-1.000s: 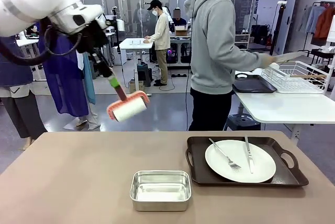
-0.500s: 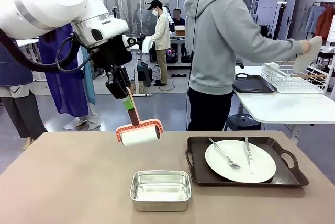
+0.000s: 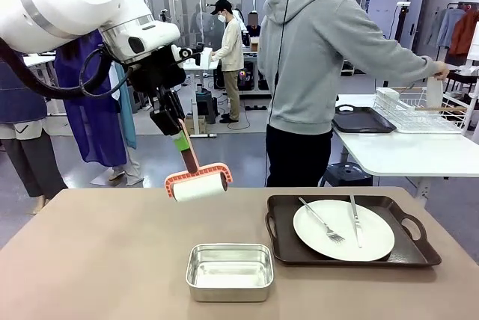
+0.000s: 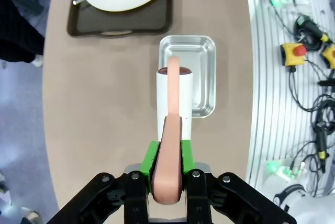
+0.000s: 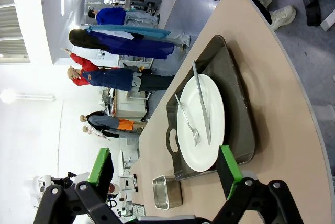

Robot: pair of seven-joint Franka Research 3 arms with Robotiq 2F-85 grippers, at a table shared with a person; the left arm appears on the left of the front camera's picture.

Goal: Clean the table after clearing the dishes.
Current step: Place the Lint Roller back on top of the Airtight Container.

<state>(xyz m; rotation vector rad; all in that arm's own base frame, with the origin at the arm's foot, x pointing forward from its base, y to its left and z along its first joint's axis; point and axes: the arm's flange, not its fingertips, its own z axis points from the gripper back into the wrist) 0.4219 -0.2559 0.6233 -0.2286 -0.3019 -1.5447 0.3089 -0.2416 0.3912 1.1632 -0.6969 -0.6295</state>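
The left gripper is clamped on the pink handle of a lint roller, whose white roll hangs by the far edge of the table. The right gripper is wide open and empty. A plate sits on a tray at the table's right. The roller looks light and stiff, and the handle is probably the best place to hold it.

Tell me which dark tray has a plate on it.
The near tray on the brown table, carrying a white plate; the far tray on the white table looks bare.

Front plus wrist views, shared tray
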